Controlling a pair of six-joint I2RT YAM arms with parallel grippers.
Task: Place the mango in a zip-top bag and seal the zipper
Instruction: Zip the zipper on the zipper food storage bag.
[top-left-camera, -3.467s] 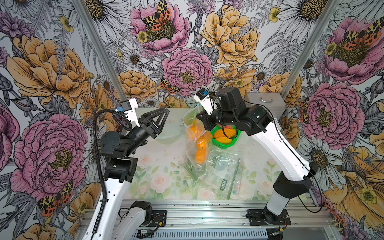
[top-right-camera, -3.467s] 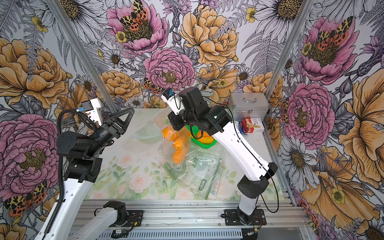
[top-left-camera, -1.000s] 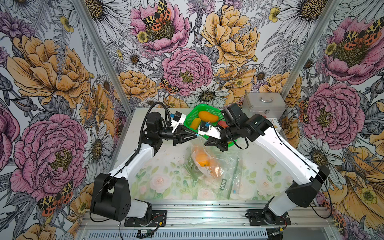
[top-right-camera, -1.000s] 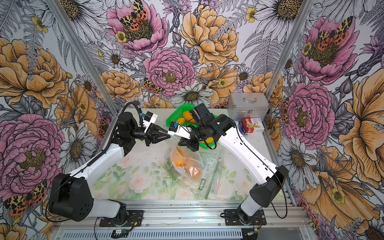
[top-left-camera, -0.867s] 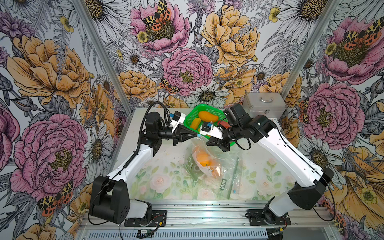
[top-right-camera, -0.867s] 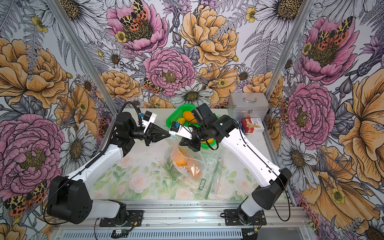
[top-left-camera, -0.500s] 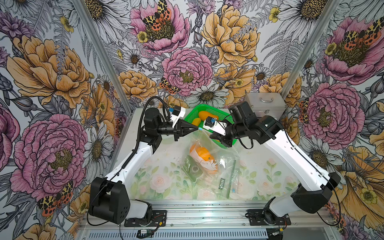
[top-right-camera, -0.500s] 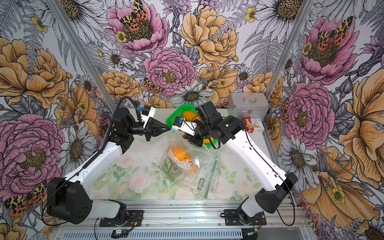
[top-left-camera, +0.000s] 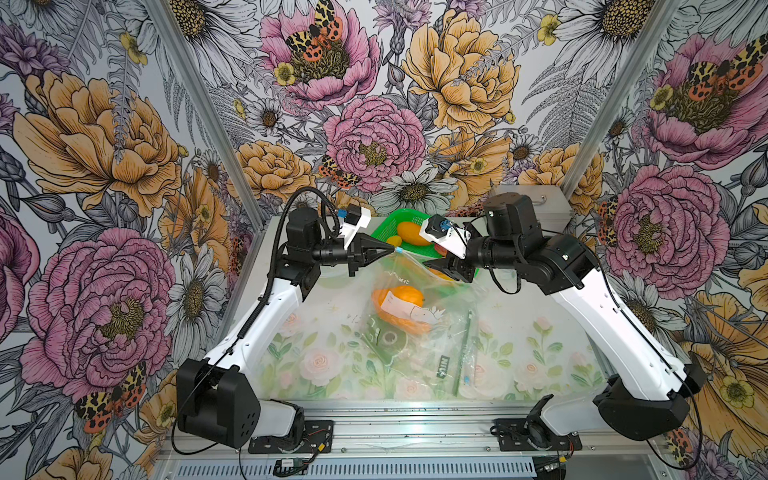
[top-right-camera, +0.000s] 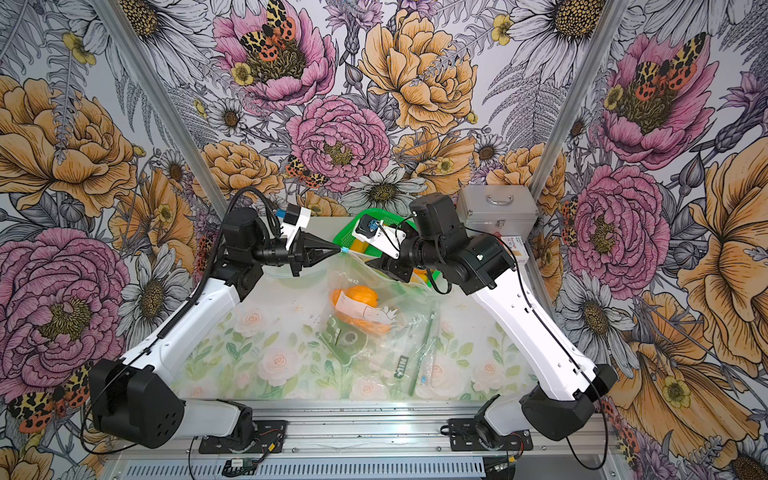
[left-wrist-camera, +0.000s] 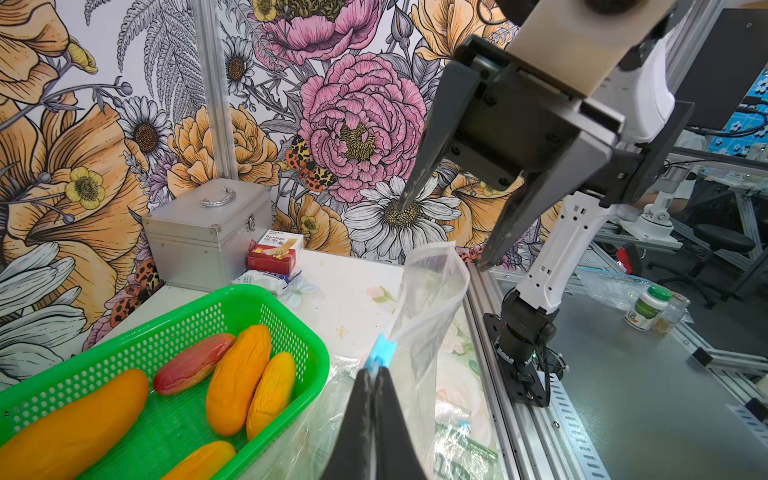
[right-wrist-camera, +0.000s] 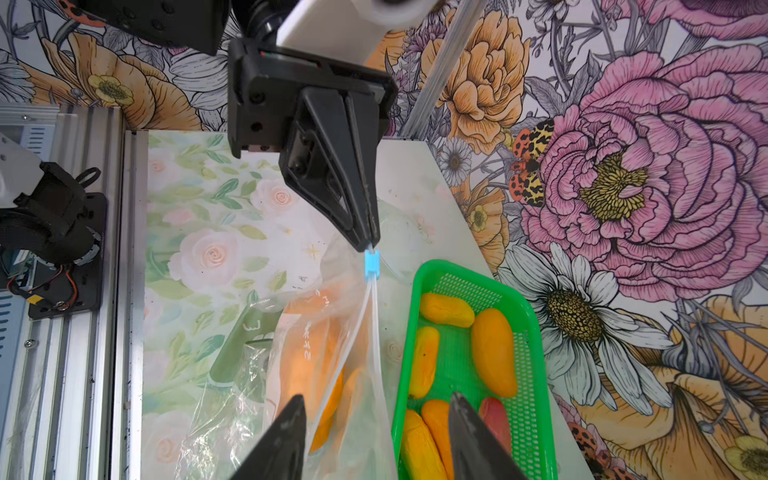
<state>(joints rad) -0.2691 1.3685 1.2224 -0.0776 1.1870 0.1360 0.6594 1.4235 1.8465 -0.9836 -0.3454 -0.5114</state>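
A clear zip-top bag (top-left-camera: 419, 286) hangs from its blue slider (top-left-camera: 398, 250), and my left gripper (top-left-camera: 392, 249) is shut on that slider (left-wrist-camera: 382, 349). An orange mango (top-left-camera: 401, 296) lies inside the bag (right-wrist-camera: 316, 353), low against the table. In the right wrist view two zipper tracks run apart from the slider (right-wrist-camera: 371, 264) toward my right gripper (right-wrist-camera: 376, 399). That gripper is open, one finger on either side of the bag's edge, gripping nothing. In both top views it (top-right-camera: 378, 262) sits just right of the bag's top.
A green basket (top-left-camera: 384, 226) with several mangoes stands behind the bag. A metal case (top-left-camera: 536, 203) and a bandage box (top-right-camera: 515, 245) sit at the back right. Spare flat bags (top-left-camera: 461, 353) and a green printed pack (top-left-camera: 386, 338) lie in front.
My right gripper has opened and released the bag's top edge, drawing back to the right. My left gripper has moved inward and down and shut on the slider.
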